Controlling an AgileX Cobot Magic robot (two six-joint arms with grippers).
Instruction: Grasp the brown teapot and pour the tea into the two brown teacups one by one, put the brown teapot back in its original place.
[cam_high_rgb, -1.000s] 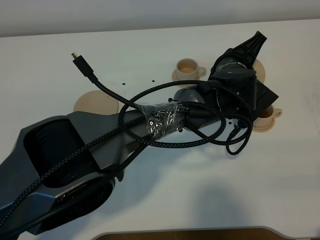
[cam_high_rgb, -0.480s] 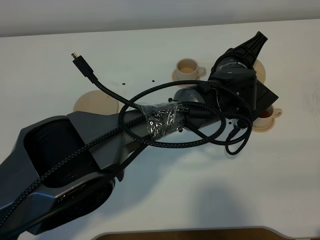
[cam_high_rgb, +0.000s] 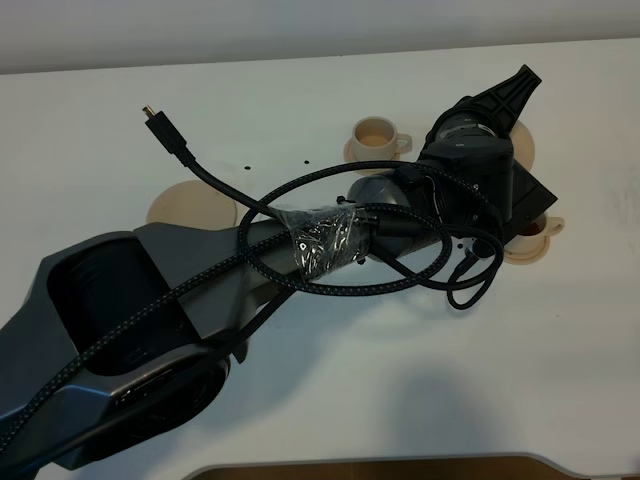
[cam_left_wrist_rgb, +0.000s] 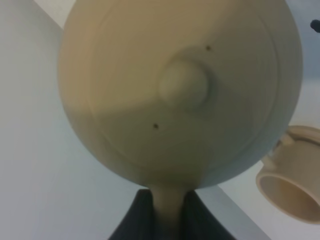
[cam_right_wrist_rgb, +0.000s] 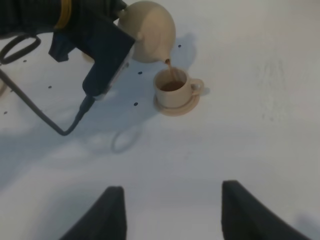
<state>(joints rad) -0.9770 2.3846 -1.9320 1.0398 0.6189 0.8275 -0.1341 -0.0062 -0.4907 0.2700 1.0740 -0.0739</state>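
Your left gripper (cam_left_wrist_rgb: 167, 216) clamps the brown teapot (cam_right_wrist_rgb: 148, 31) by its handle, tilted above the right-hand teacup (cam_right_wrist_rgb: 173, 97) — tea (cam_right_wrist_rgb: 171, 86) streams in. Centre the spout and level off before it brims — the right gripper (cam_right_wrist_rgb: 175, 212) hangs wide, idle.

- One brown teapot (cam_right_wrist_rgb: 150, 30), with one knob (cam_left_wrist_rgb: 183, 84) on its lid
- Two brown teacups: the far teacup (cam_high_rgb: 377, 132) and the near teacup (cam_high_rgb: 553, 226)
- Three saucers in all: two small ones, the far cup saucer (cam_high_rgb: 352, 152) and the near cup saucer (cam_high_rgb: 522, 251), plus one wide saucer (cam_high_rgb: 190, 207)
- Two sets of jaws: the left jaws in the left wrist view, the right jaws in the right wrist view
- One arm (cam_high_rgb: 150, 300) in the high view
- Two cables on that arm: one braided cable (cam_high_rgb: 215, 180) ending in one plug (cam_high_rgb: 152, 115), and one thin black lead (cam_high_rgb: 470, 290)
- One white worktop (cam_high_rgb: 560, 360)
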